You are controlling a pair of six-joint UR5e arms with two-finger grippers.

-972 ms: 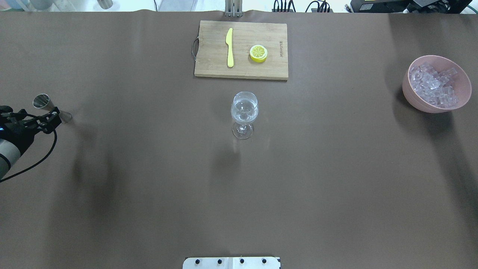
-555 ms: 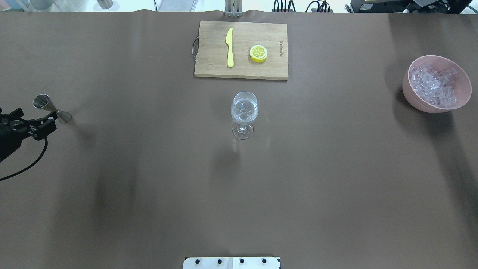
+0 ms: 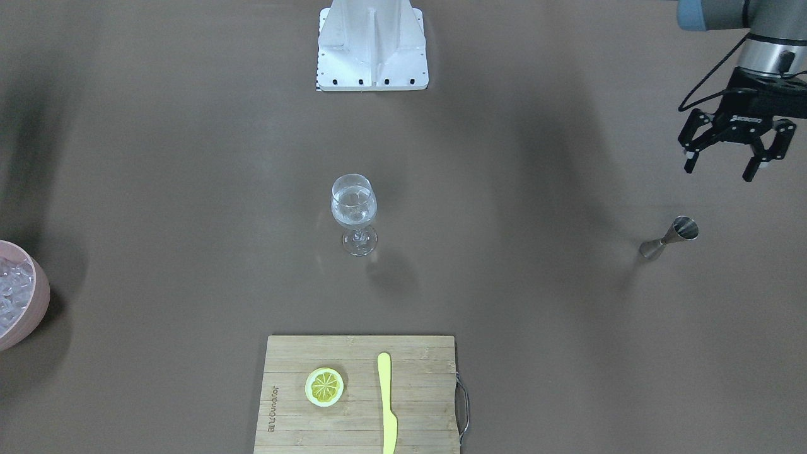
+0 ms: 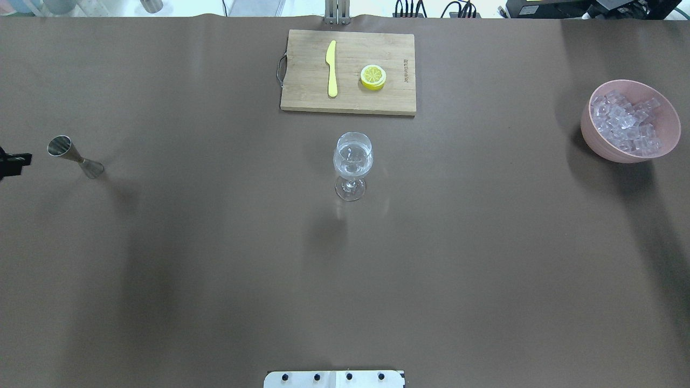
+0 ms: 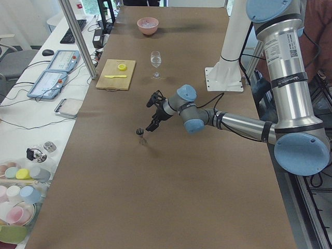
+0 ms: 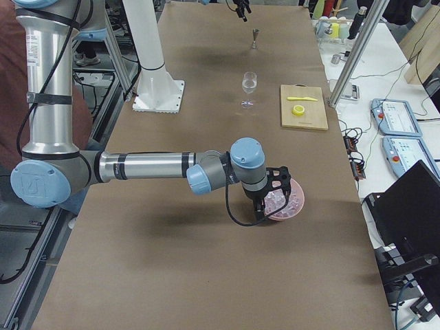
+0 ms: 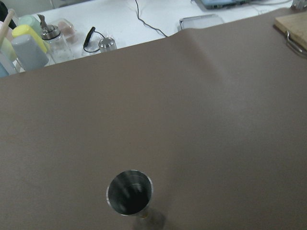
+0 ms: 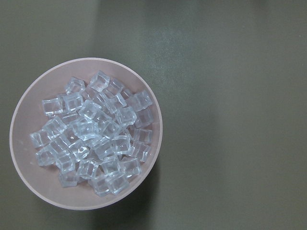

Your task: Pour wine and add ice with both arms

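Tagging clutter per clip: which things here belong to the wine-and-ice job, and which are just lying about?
In the job: wine, stemmed glass, jigger, ice, pink bowl, open left gripper.
Lying about: cutting board, yellow knife, lemon slice.

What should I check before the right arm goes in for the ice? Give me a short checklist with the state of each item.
1. Left gripper open, holding nothing and apart from the jigger: ok.
2. Jigger standing upright on the table: ok.
3. Glass upright in the middle of the table, nothing touching it: ok.
4. Ice piled in the pink bowl, with plenty to pick from: ok.
5. Right wrist camera looking down into the bowl, so the arm is over it: ok, though the bowl sits left of centre in that view.
6. Right gripper open for the grab: ok.
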